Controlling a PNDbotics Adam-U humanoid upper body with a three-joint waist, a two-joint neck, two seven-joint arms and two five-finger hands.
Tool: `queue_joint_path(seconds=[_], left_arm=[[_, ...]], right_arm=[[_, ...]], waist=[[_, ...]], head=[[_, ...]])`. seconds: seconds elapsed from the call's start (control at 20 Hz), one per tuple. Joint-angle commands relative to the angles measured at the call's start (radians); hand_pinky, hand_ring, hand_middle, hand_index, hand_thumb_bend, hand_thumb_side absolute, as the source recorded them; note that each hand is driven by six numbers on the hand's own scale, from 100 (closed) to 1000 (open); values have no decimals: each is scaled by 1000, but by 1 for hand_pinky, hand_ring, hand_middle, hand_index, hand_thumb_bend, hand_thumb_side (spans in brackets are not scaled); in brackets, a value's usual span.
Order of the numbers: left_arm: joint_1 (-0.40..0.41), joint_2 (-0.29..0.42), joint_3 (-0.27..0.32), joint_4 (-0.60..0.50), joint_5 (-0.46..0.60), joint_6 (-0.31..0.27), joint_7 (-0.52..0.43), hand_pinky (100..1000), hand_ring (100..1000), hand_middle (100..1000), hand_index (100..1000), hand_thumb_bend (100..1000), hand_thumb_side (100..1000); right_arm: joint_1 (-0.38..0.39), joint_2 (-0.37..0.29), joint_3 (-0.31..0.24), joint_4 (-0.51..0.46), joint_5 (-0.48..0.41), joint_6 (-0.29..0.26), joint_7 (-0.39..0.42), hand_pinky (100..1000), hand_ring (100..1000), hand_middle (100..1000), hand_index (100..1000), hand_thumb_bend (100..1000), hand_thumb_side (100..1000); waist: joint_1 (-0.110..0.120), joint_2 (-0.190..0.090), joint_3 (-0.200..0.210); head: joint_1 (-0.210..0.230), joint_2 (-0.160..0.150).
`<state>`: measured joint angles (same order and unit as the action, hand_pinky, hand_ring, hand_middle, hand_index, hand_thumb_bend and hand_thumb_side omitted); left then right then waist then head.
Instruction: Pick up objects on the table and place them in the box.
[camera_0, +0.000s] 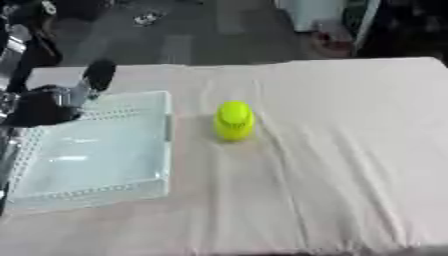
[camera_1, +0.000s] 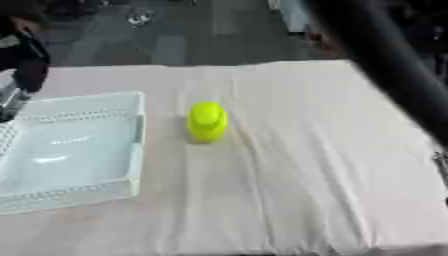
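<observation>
Yellow-green ball on the cloth-covered counter (camera_0: 350, 150), about mid-width, just right of the box (camera_0: 92, 150) and apart from its right wall. Rounded shape; likely to roll if nudged. Box: pale, shallow, perforated walls, nothing visible inside. Cloth wrinkled, one crease running toward the near edge from under the ball.

Left hand (camera_0: 44, 105) at the far left corner of the box, dark, over or against the rim; open or closed — cannot tell from this blur. Right arm (camera_1: 385, 60) seen only as a dark bar crossing the upper right in the right eye view; hand itself out of sight.

Step in hand, by judgement: reach and grasp the ball, nothing packed yet. Done well: approach from the side or above, wrap fingers and thumb around the widest part of the ball. Close only once centred, to avoid knocking it away. Lift straight up clear of the cloth, carry left over the box wall, lower inside before release.
</observation>
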<state>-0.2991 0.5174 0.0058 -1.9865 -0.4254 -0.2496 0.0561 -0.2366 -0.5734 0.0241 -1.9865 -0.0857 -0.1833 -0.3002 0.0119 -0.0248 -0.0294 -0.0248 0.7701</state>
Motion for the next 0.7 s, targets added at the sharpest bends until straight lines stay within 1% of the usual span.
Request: queue_joint_path(seconds=[0.05, 0.55, 0.7], left_arm=[[-10, 14, 15, -13, 2, 4, 1, 766, 683, 847, 802, 302, 771], [-10, 13, 16, -13, 2, 7, -2, 766, 683, 848, 802, 300, 773], [-9, 13, 18, -13, 2, 8, -1, 766, 683, 848, 803, 300, 773]], right_arm=[[-6, -13, -10, -14, 7, 2, -6, 348, 505, 641, 732, 100, 1000], [-6, -14, -8, -14, 12, 11, 3, 347, 505, 646, 736, 100, 1000], [-6, -17, -11, -14, 40, 17, 9, 356, 513, 655, 738, 100, 1000]], waist=[[-1, -6, -1], [-1, -6, 0], [-1, -6, 2]], head=[[4, 0], [6, 0], [8, 0]])
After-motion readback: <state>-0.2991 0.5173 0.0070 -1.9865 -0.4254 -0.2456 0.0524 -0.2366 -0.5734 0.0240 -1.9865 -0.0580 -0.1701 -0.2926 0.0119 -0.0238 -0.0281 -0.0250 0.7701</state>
